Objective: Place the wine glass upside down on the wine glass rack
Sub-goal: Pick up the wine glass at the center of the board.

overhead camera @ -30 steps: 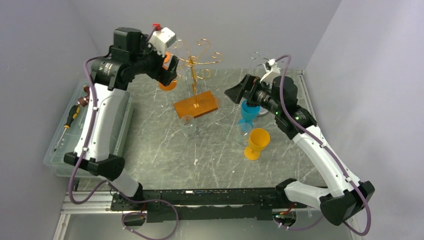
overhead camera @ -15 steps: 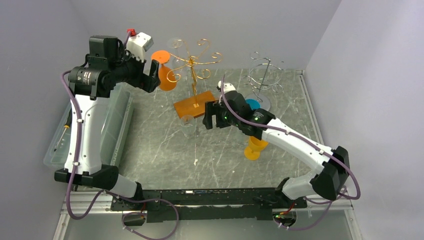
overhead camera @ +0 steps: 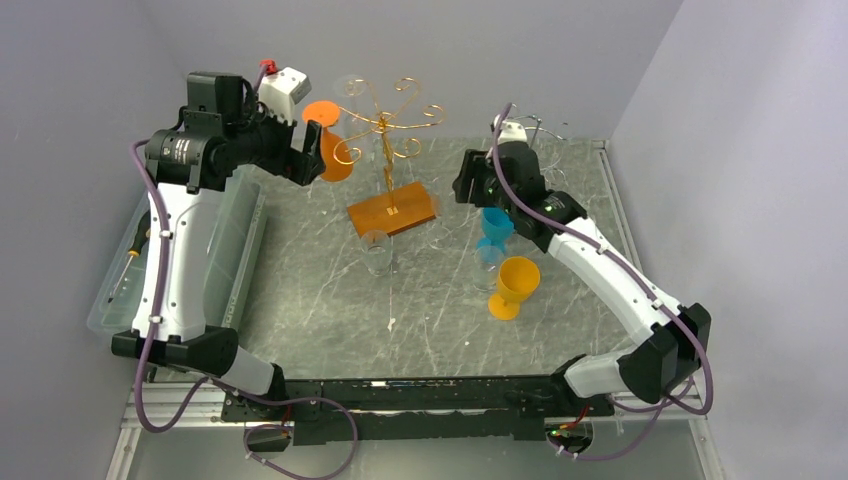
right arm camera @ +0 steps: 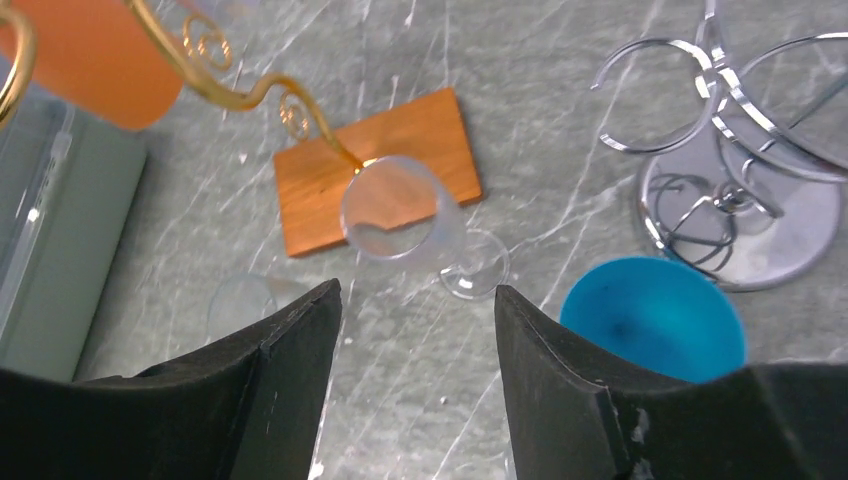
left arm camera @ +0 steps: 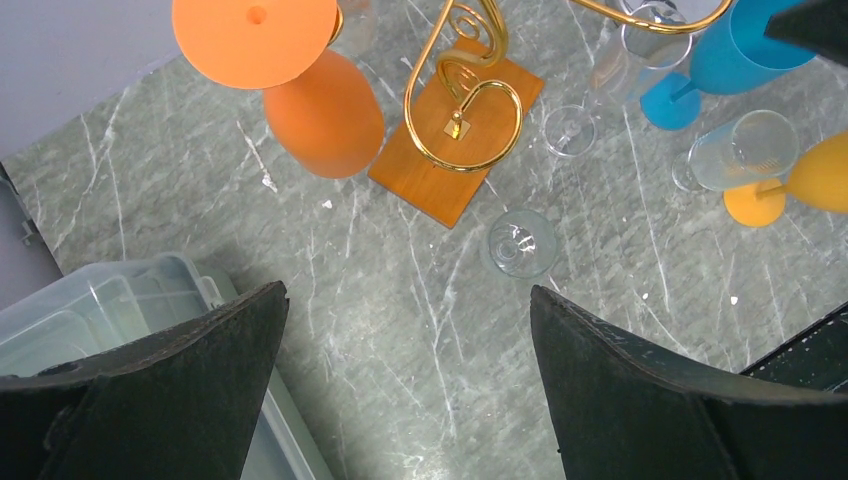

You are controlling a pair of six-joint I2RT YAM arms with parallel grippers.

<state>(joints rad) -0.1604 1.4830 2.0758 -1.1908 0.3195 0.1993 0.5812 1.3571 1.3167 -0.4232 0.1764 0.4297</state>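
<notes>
- I see the left gripper (left arm camera: 410, 293) wide open and empty, near the orange glass (left arm camera: 320, 110) hanging upside down on the gold rack (left arm camera: 465, 95).
- Right gripper (right arm camera: 417, 290): jaws apart, empty.
- Bin (overhead camera: 110, 310) holds a screwdriver (overhead camera: 140, 238).

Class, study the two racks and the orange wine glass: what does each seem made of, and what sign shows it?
Gold rack: likely metal wire, shiny gold finish, thin curled arms. Its base: looks like wood, matte orange-brown slab. Silver rack: probably chromed metal, bright glints on its rings. Orange wine glass: seems opaque plastic, even colour, soft sheen.
</notes>
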